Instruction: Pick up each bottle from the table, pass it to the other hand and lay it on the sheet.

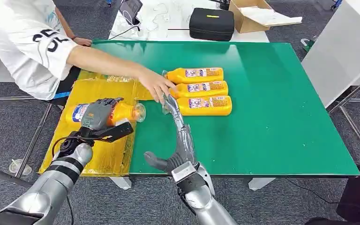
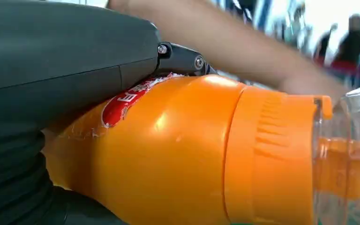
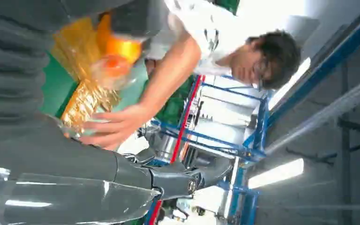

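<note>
My left hand (image 1: 99,116) grips an orange bottle (image 1: 123,112) lying sideways above the yellow sheet (image 1: 98,154), its clear cap (image 1: 139,111) pointing toward the table. The left wrist view shows the same bottle (image 2: 178,154) close up under my left hand (image 2: 65,61). My right hand (image 1: 180,140) is raised open over the green table (image 1: 272,131), holding nothing, its fingertips (image 1: 170,102) well above the cap end of the nearest of three orange bottles (image 1: 205,105), (image 1: 200,87), (image 1: 197,74) lying side by side. My right hand (image 3: 75,154) also appears in the right wrist view.
A person in a white shirt (image 1: 23,42) stands at the table's left and reaches a hand (image 1: 157,84) over the cap ends of the bottle row, just beyond my right fingertips. A black case (image 1: 211,23) and a cardboard box (image 1: 251,16) sit behind the table.
</note>
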`<state>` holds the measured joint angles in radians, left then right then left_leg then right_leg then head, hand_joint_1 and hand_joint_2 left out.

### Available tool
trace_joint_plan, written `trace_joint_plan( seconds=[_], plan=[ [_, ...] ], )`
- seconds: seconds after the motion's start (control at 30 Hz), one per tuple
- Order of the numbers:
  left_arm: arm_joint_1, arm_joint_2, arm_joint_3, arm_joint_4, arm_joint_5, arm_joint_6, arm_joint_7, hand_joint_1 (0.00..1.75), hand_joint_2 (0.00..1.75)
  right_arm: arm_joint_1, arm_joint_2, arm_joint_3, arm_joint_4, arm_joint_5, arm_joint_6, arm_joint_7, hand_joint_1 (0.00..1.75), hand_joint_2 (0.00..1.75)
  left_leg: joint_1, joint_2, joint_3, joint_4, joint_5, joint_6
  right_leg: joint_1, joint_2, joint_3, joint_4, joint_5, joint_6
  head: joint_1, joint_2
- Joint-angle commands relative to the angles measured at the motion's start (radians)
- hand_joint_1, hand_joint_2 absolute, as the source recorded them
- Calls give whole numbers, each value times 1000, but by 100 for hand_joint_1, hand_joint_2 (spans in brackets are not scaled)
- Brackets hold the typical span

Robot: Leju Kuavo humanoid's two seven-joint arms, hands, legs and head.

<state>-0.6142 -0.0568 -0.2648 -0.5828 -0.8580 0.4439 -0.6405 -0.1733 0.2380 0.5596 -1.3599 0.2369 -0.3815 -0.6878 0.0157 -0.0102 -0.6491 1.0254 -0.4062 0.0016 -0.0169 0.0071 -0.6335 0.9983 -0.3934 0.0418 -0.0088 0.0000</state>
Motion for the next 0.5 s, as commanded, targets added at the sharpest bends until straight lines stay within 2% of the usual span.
trace_joint_plan(
  seconds=[0.03, 0.3, 0.37, 0.4, 0.43, 0.47, 0.5],
  plan=[
    [-158, 102, -205, 271, -152, -355, 71, 175, 175, -57, -7, 42, 157, -9, 70, 10, 0, 175, 1, 2, 2, 0, -1, 0, 1, 1, 2, -1, 0, -1, 0, 0],
    [-173, 118, -234, 300, -181, -470, 119, 175, 175, -63, -2, 56, 189, -9, 98, 11, 0, 175, 1, 3, 2, 0, -1, 0, 1, 2, 2, 0, 0, -1, 0, 0],
    [-165, 115, -228, 300, -175, -472, 120, 175, 175, -62, -1, 59, 197, -9, 101, 11, 0, 175, 1, 4, 7, 0, -2, 1, 2, 2, 7, -1, -1, -3, 0, 0],
    [-159, 112, -225, 300, -172, -476, 118, 175, 175, -63, -1, 61, 202, -8, 105, 12, 0, 175, 1, 2, 2, 0, -1, 0, 1, 1, 2, 0, 0, -1, 0, 0],
    [-150, 109, -213, 300, -158, -494, 114, 124, 175, -65, 1, 62, 209, -9, 110, 12, 0, 175, 1, 2, 2, 0, -1, 0, 1, 1, 2, -1, 0, -1, 0, 0],
    [-146, 108, -213, 300, -158, -492, 115, 84, 175, -64, 1, 62, 210, -9, 110, 12, 0, 175, 1, 2, 4, 0, -1, 0, 1, 1, 4, -1, -1, -2, 0, 0],
    [-142, 106, -213, 301, -157, -491, 117, 84, 175, -64, 1, 62, 211, -9, 110, 12, 0, 175, 1, 3, 4, 0, -1, 0, 1, 1, 3, -1, 0, -2, 0, 0]
  ],
)
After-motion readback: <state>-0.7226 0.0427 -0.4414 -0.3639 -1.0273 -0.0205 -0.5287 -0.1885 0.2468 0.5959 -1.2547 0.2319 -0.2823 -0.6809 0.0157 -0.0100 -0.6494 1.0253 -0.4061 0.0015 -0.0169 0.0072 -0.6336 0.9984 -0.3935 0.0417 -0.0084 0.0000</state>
